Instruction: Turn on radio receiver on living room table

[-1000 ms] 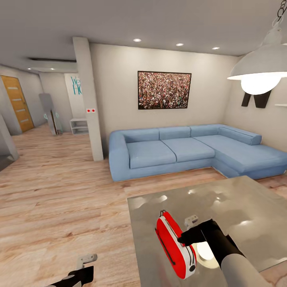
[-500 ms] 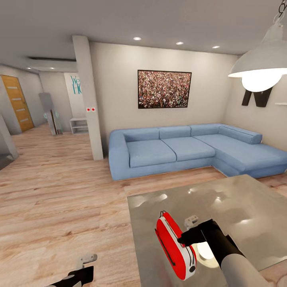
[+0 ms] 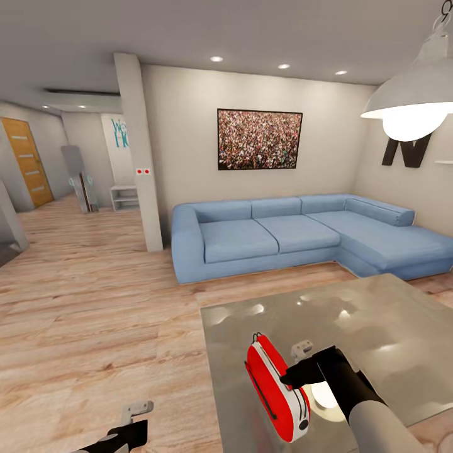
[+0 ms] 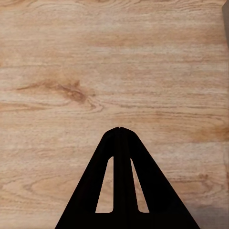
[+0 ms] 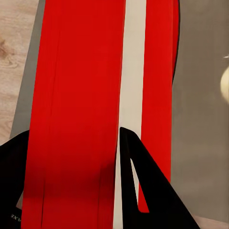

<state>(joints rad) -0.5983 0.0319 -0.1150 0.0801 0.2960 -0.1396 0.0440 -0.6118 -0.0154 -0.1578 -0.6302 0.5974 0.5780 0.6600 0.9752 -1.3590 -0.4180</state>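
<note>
Red radio receiver (image 3: 277, 387) in right tool (image 3: 284, 379) near table (image 3: 377, 321) edge.

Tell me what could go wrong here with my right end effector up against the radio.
1. The radio stands on edge near the table's front left corner; a sideways push from the right end effector could tip it or slide it toward the edge.
2. The right wrist view shows one finger on the radio's white stripe, with no dial or switch visible there, so a press may miss the control.
</note>
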